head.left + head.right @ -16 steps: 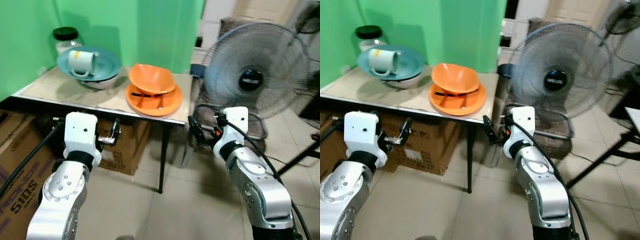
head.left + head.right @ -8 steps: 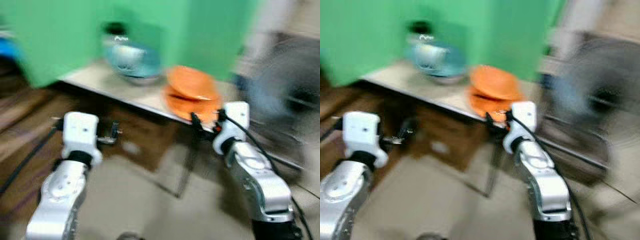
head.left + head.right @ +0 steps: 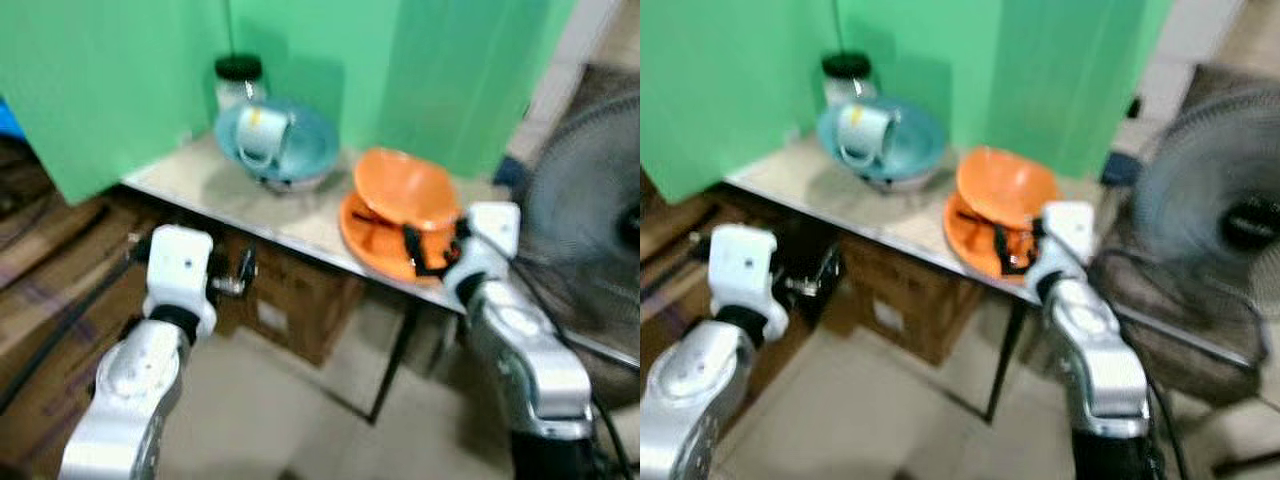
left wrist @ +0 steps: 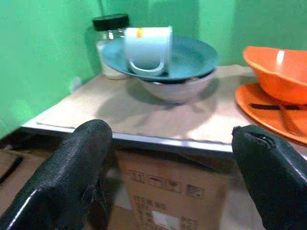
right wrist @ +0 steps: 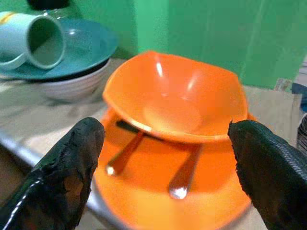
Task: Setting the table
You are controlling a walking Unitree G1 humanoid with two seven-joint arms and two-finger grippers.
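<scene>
Green walls are backing the table (image 3: 230, 195), where the right gripper (image 5: 165, 167), fingers spread wide and empty, is framing the orange bowl (image 5: 175, 98) on its orange plate (image 5: 158, 194) at frame centre. Lower left, the left gripper (image 4: 172, 177) is hovering wide open short of the table edge, facing the mug (image 4: 147, 48) on the blue plate (image 4: 192, 55). Judging by this, the approach to pick up is underway; next, the right gripper needs to close on the bowl's rim.

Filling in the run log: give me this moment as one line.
phase: approach | right pincer: open, facing orange bowl on orange plate | left pincer: open, short of table edge | held: nothing

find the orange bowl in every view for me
Left eye: orange bowl right of centre, on the orange plate.
Right eye: centre.
Left wrist: right edge.
Right wrist: centre.
Shared landmark: the mug lying on the teal plate.
</scene>
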